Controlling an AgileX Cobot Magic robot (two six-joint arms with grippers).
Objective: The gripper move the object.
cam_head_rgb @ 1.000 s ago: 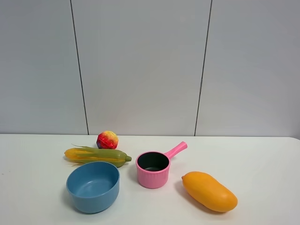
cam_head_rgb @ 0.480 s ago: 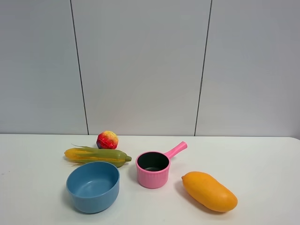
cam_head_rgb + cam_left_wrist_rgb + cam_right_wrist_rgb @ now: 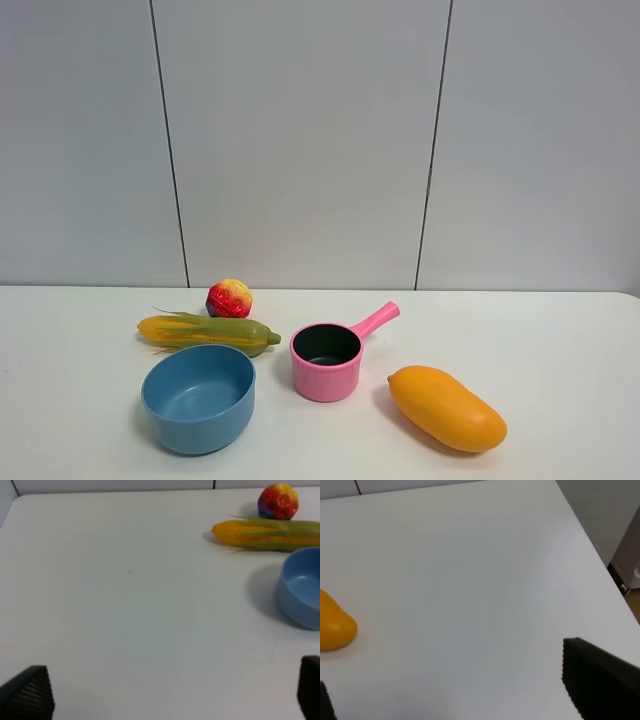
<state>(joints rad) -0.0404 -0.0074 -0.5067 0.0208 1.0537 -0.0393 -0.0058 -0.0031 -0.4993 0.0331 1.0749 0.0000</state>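
Observation:
The toy corn cob [image 3: 207, 332], green husk with a yellow-orange end, lies on the white table [image 3: 560, 340] at the left, behind the blue bowl [image 3: 198, 396]. It also shows in the left wrist view [image 3: 265, 533], far from my left gripper [image 3: 167, 690]. That gripper is open and empty, with only its dark fingertips [image 3: 27, 692] showing over bare table. My right gripper [image 3: 460, 690] is open and empty too, one fingertip [image 3: 600, 680] showing near the table's right edge. Neither gripper shows in the exterior view.
A red-yellow ball [image 3: 229, 298] sits just behind the corn. A pink saucepan [image 3: 327, 360] stands mid-table, its handle pointing back right. An orange mango [image 3: 446, 407] lies at the front right and shows in the right wrist view [image 3: 335, 625]. The table edge [image 3: 600, 555] is close on the right.

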